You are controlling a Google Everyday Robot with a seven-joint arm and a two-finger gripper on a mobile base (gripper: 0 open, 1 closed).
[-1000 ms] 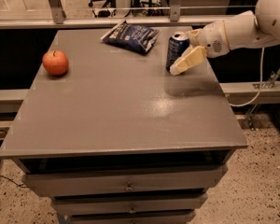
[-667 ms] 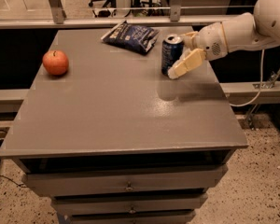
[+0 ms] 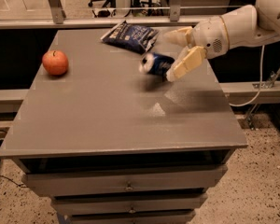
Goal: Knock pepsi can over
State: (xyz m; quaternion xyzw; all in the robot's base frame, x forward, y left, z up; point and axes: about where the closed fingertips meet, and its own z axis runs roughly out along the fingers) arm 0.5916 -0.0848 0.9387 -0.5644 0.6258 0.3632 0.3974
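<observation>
The pepsi can [image 3: 155, 64] is dark blue with a silver end. It is tipped onto its side, silver end pointing left, blurred in motion over the far right part of the grey table [image 3: 107, 120]. My gripper [image 3: 178, 52] is at the can's right end. Its cream fingers are spread, one finger [image 3: 187, 63] touching the can and the other finger [image 3: 177, 35] above and behind it. The can is not gripped.
A flat dark-blue crinkled snack bag [image 3: 129, 34] lies just behind the can at the table's far edge. A red apple [image 3: 55, 62] sits at the far left. Drawers are below the tabletop. A rail runs behind the table.
The can stood upright between the fingers before. The gripper has swept left and the can has tipped over to the left onto its side.
</observation>
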